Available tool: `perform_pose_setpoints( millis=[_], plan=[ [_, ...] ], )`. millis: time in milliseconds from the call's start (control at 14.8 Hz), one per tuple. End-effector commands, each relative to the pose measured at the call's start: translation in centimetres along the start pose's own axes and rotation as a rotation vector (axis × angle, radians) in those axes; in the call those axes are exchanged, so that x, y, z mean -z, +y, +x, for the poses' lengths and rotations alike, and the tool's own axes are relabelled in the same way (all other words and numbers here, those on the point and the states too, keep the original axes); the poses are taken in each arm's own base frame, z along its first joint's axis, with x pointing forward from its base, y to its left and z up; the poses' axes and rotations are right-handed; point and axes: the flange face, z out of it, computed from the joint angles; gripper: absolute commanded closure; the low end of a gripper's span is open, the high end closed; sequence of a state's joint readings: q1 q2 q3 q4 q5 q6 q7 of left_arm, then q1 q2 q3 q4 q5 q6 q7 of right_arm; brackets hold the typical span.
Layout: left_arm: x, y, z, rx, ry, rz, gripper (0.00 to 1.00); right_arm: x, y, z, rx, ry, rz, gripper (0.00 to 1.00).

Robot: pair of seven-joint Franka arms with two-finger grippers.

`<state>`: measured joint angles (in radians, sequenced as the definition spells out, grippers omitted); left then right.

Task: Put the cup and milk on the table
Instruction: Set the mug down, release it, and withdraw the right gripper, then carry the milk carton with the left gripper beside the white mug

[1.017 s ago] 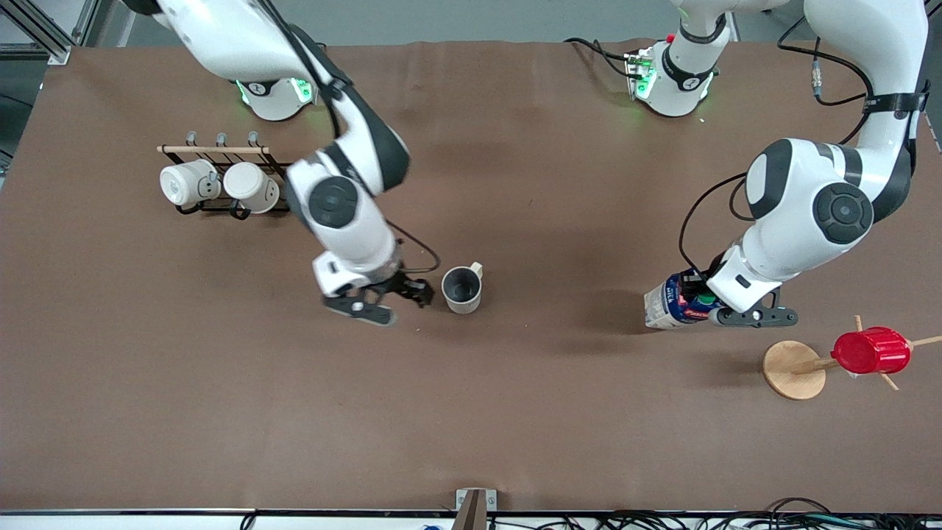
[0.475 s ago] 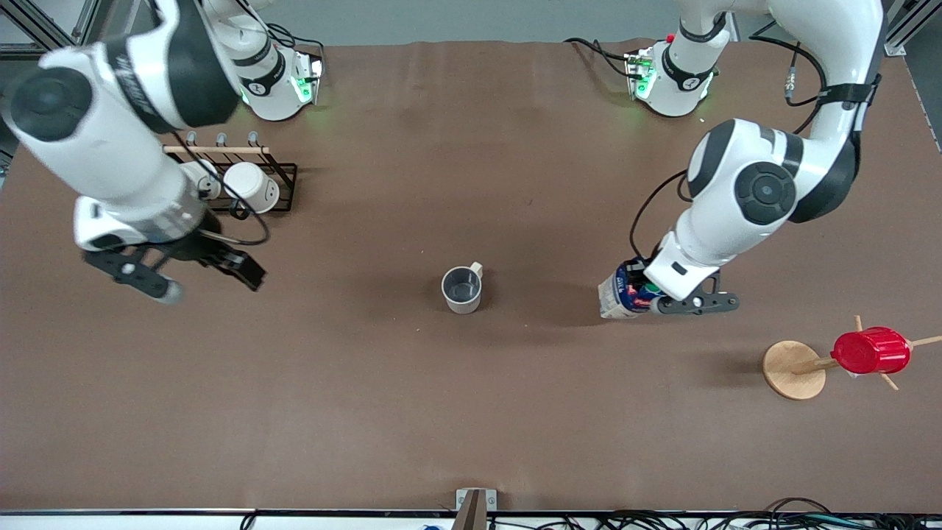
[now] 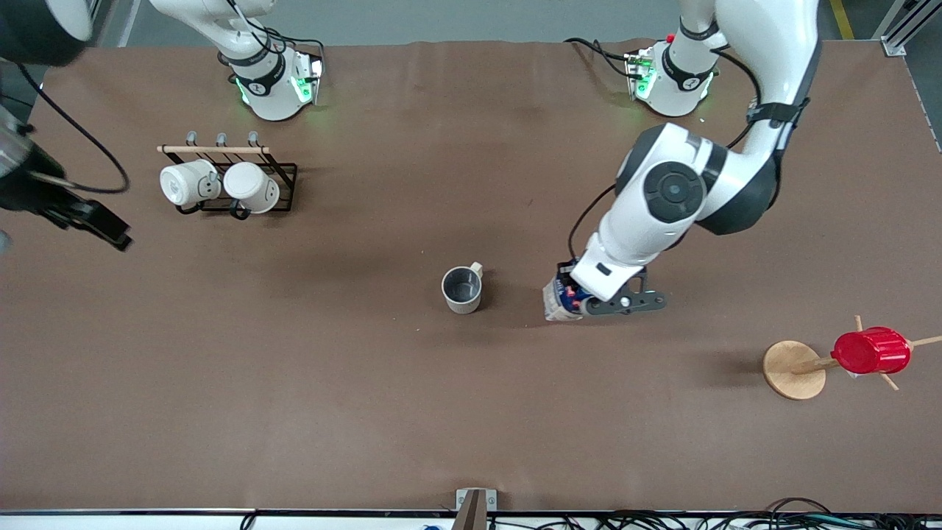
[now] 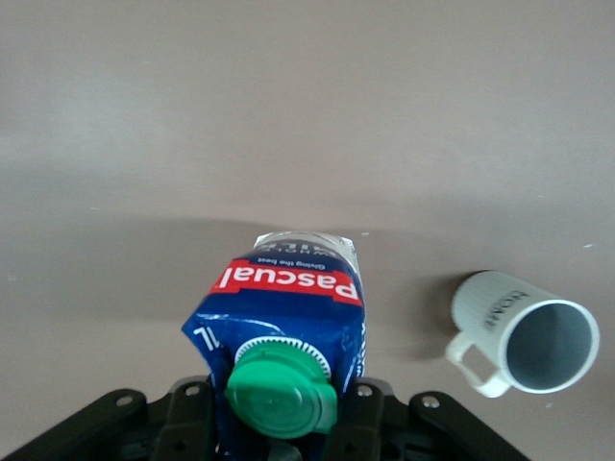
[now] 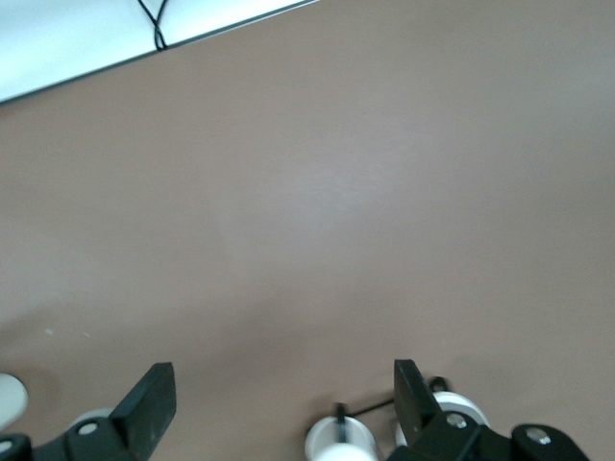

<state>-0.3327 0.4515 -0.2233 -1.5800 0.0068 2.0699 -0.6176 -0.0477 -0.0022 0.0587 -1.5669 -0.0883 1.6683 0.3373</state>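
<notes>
Your left gripper [image 3: 581,305] was clamped on the milk [image 3: 558,300], nearly upright over the table [image 3: 471,412] beside the upright cup [image 3: 461,289]. If released tilted, it could topple into the cup. Your right gripper [image 5: 283,399] was moving up and away, jaws apart.

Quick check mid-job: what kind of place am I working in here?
Likely a robotics lab test bench, not a kitchen: a covered table, arm bases bolted along its edge, loose cables by the rim, and staged props like the mug rack.
</notes>
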Motion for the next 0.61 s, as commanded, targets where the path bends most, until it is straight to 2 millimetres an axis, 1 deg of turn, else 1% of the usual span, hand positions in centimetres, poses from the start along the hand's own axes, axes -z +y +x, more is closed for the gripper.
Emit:
perform_pose_setpoints(
  millis=[0,68,136,271,407,542],
  plan=[
    [-0.4,4.0,-1.4,-0.011,-0.007,0.009,1.0,2.2,4.9,-1.9,0.088,-0.018,-0.023,0.0],
    [-1.0,5.4,-2.2,-0.015,-0.008,0.011,1.0,2.6,6.6,-2.2,0.116,-0.035,-0.027,0.0],
    [-1.6,6.3,-2.8,-0.026,-0.005,0.024,1.0,3.0,7.8,-2.4,0.148,-0.042,-0.029,0.0],
    [-2.5,6.7,-3.2,-0.029,-0.011,0.035,1.0,3.3,9.5,-2.7,0.199,-0.047,-0.029,0.0],
    [-3.2,7.9,-4.1,-0.024,-0.015,0.037,1.0,2.9,9.8,-2.6,0.253,-0.057,-0.026,0.0],
    [-3.1,8.3,-3.9,-0.005,-0.008,0.025,1.0,2.0,9.6,-2.5,0.26,-0.068,-0.022,0.0]
  ],
)
